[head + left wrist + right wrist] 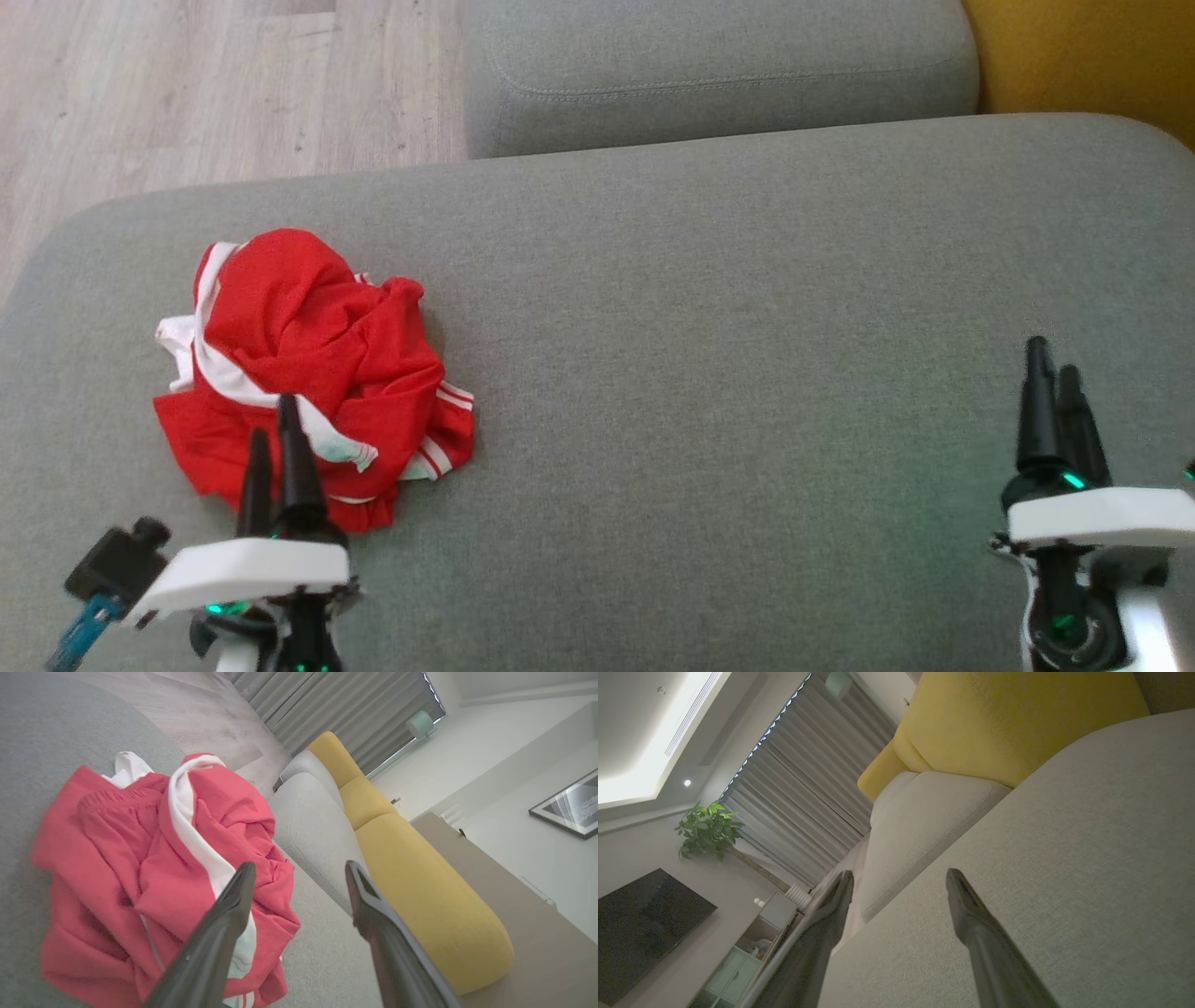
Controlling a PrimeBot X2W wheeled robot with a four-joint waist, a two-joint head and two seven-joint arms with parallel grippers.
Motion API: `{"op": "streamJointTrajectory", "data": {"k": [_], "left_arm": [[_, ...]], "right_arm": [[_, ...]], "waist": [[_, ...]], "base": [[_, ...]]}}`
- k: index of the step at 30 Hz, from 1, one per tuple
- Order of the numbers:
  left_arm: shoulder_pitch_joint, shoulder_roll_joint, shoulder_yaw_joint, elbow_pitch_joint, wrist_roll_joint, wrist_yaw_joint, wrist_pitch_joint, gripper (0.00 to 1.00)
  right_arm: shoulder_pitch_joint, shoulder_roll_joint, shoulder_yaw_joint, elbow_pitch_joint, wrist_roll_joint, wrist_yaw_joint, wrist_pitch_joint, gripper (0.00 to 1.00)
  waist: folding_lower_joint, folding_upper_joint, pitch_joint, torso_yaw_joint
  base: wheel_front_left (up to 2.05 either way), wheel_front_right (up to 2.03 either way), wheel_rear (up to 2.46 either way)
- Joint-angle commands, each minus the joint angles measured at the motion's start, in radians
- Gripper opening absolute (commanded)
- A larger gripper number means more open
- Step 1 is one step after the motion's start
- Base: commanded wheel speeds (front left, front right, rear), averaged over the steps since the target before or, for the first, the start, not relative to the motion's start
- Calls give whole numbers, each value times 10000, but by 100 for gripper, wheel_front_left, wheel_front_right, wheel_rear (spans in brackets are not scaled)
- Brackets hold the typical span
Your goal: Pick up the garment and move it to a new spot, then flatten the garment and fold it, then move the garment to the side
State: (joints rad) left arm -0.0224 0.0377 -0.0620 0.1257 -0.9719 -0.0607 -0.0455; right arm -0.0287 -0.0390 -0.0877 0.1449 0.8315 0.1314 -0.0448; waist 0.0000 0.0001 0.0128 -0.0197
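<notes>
The garment (pixel 308 364) is red with white stripes and lies in a crumpled heap at the left of the grey cushion (pixel 709 373). My left gripper (pixel 274 427) hovers over the heap's near edge, its fingers pointing up the view. In the left wrist view that gripper (pixel 299 870) is open and holds nothing; the garment (pixel 154 868) spreads to the left behind one finger. Far to the right, my right gripper (pixel 1053 362) stands over bare cushion. The right wrist view shows it (pixel 900 878) open and empty above the grey fabric.
A second grey cushion (pixel 719 70) lies beyond the far edge, with a yellow one (pixel 1083 56) at the top right. Wooden floor (pixel 205 84) shows at the upper left. A wide stretch of bare cushion separates the garment from my right gripper.
</notes>
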Motion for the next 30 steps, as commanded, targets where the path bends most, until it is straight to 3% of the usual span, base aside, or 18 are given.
{"op": "streamJointTrajectory", "data": {"k": [1,10,19,30], "left_arm": [[-559,79,66,-422,273,56,-109,100],[-725,199,-630,-336,2082,96,-373,100],[-977,479,-1459,-134,3614,426,-667,100],[-1232,764,-2268,-28,4909,772,-960,100]], "right_arm": [[-458,-76,162,-452,-304,-3,-106,100],[-454,-81,455,-576,-1894,-4,-372,100],[-471,-86,796,-529,-3675,-4,-667,100],[-485,-91,999,-616,-5263,-5,-961,100]], "waist": [[0,-1,6,-4],[0,-1,134,-77],[0,-1,255,-240],[0,-1,284,-358]], "base": [[0,0,0],[0,0,0],[0,0,0],[0,0,0]]}}
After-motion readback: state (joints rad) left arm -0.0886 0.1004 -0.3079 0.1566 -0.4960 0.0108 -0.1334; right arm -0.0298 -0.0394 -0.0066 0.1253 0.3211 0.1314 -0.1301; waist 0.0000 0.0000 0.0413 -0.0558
